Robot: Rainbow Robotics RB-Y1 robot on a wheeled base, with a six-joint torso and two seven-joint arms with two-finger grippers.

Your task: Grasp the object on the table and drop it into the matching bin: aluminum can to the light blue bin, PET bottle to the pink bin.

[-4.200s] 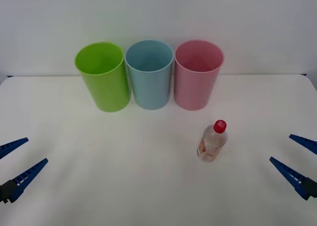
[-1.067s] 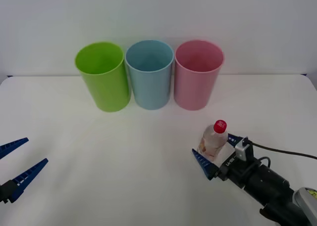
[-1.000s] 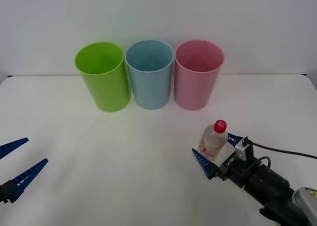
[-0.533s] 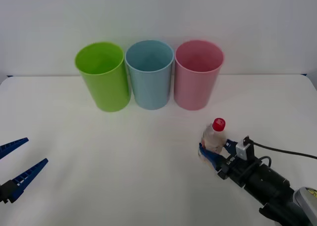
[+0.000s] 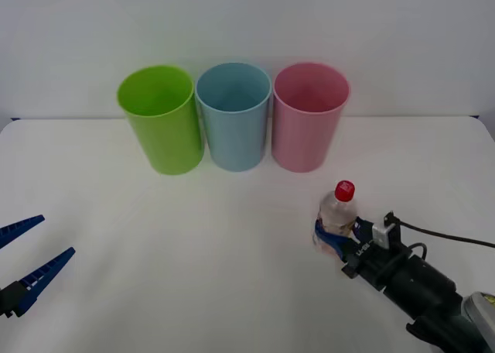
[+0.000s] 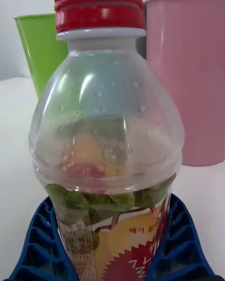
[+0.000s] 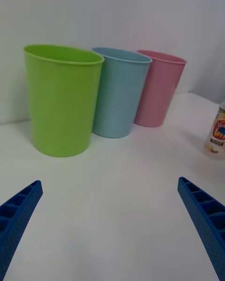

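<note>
Front view: the right tool point(image 5: 334, 239), spread either side of the bottle point(image 5: 337, 217) a second ago, now pinches its lower body, lower right of centre on the desk point(image 5: 232, 237), below the pink bin point(image 5: 308, 125). The grasp looks made; lifting comes next. The left tool point(image 5: 31, 252) waits spread at lower left.

Right wrist view: both fingers point(image 6: 44, 243) press the bottle's label.

Left wrist view: the bottle stands at the right edge.

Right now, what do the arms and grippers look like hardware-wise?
Both grippers have blue, ribbed, wedge-shaped fingers. The right gripper sits on a black cylindrical wrist carrying a small white block, with a black cable trailing off to the side. The left gripper shows two long tapered blue fingers on a dark mount.
</note>
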